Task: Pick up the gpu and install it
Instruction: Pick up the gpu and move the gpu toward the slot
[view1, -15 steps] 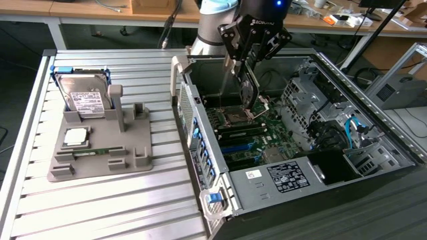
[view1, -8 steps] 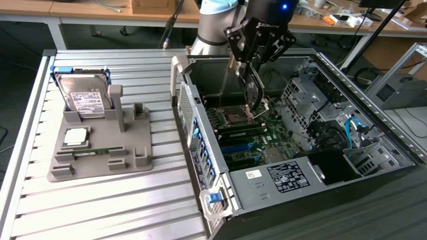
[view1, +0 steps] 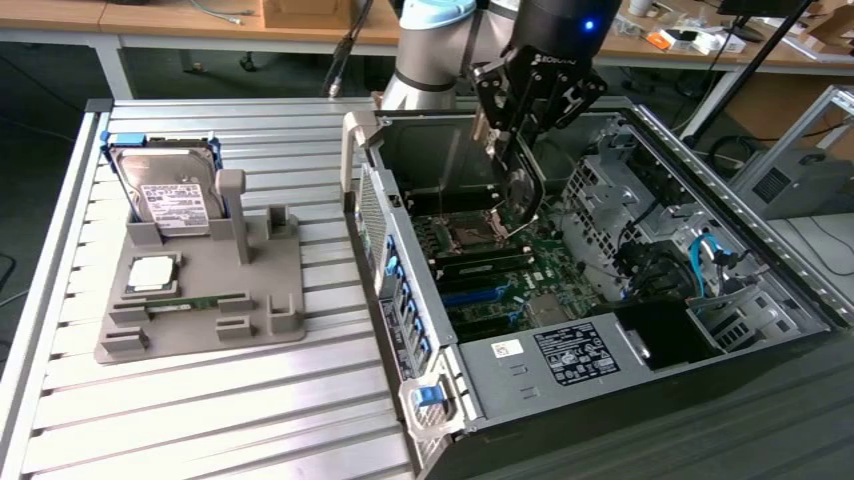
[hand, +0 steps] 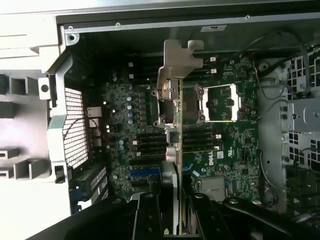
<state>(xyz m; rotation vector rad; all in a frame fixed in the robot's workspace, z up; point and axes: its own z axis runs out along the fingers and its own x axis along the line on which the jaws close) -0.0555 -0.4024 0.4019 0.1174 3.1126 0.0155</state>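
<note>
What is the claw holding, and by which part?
The claw grips the gpu by its flat faces near the top edge, above the motherboard.

This looks like a robotics lab or electronics workshop: a ribbed aluminium table (view1: 200, 420) carries an opened black-and-silver computer tower case (view1: 514, 390) beneath the pincer (view1: 517, 200), with cluttered, cable-strewn wooden tables (view1: 160, 15) beyond it.

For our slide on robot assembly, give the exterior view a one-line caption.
The fingers hold the gpu above the motherboard inside the open computer case.
</note>
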